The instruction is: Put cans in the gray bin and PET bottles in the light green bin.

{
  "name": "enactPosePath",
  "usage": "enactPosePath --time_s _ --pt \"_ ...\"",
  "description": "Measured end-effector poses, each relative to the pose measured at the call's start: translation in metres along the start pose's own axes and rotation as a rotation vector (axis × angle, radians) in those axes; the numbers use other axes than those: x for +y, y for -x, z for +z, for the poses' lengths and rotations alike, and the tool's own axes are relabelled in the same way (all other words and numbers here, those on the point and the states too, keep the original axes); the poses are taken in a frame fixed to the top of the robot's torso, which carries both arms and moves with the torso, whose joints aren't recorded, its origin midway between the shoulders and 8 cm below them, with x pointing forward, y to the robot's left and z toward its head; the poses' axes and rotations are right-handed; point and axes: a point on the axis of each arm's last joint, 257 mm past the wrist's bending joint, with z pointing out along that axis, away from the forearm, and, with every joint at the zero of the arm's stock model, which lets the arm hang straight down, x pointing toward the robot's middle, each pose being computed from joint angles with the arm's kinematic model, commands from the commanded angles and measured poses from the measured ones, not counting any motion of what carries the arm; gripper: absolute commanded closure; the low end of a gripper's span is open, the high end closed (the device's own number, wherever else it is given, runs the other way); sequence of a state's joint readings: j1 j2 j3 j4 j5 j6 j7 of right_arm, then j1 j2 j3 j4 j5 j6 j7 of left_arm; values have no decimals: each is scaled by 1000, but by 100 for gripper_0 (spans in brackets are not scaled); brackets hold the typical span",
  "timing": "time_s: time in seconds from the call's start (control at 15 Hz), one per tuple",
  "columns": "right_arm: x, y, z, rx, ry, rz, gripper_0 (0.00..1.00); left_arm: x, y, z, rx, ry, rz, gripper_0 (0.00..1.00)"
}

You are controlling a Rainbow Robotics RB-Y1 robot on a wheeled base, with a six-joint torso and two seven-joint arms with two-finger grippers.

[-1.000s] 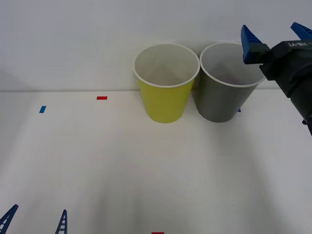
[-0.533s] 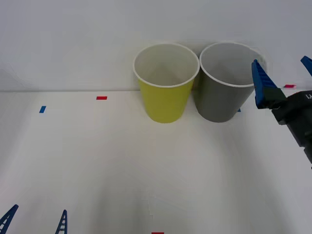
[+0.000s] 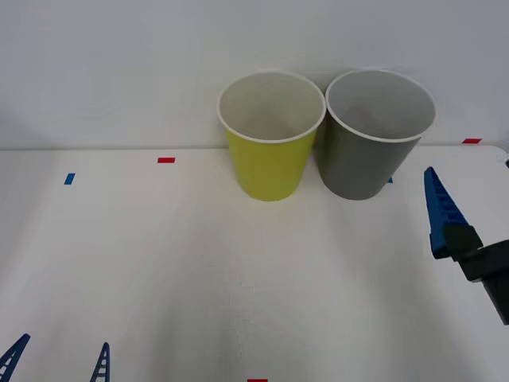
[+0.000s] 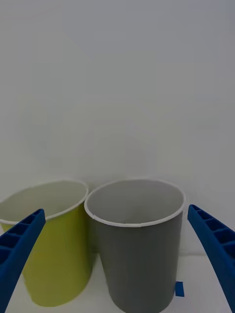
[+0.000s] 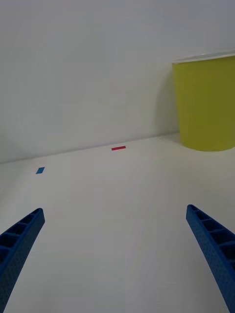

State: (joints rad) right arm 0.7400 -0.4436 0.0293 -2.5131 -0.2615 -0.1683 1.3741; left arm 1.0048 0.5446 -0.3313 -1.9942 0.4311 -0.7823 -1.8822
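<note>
No red can was visible anywhere on the white table (image 3: 199, 278). The dark gray tapered round bin with pale rim (image 3: 370, 151) stood upright at the table's far edge against the white wall (image 3: 119, 64), directly ahead of the right gripper (image 4: 117, 274) and framed between its spread fingers in the right wrist view; the bin's inside could not be seen to the bottom. The yellow-green tapered round bin with white rim (image 3: 270, 147) stood upright just beside the gray bin (image 4: 134, 244), rims nearly touching, off to the left-finger side of the right jaws. Right gripper jaws were wide open and held nothing, high over the table, on the near-right side of the gray bin and apart from it; one blue ribbed finger (image 3: 442, 213) showed at the front view's right edge. Left gripper (image 5: 117, 264) was parked low at the near-left table edge, jaws open and empty, with the yellow-green bin (image 5: 205, 102) far ahead beyond its right finger. A red tape mark (image 5: 118, 148) and a blue tape mark (image 5: 40, 170) lay ahead of the left jaws.
</note>
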Motion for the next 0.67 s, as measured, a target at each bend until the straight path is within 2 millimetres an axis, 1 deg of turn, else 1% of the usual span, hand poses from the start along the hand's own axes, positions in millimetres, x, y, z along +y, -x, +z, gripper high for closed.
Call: enactPosePath --time_s 0.13,0.27,0.4,0.53,0.67 --pt "-12 -17 -18 -30 -11 -9 0 0 0 0 0 0 0 0" --pt "-24 -43 -43 -7 -23 -28 0 0 0 0 0 0 0 0" --pt "-33 -61 -67 3 -27 -44 0 0 0 0 0 0 0 0" --pt "-33 -83 -93 52 -17 -42 0 0 0 0 0 0 0 0" --pt "-32 -95 -112 118 -10 -39 0 0 0 0 0 0 0 0"
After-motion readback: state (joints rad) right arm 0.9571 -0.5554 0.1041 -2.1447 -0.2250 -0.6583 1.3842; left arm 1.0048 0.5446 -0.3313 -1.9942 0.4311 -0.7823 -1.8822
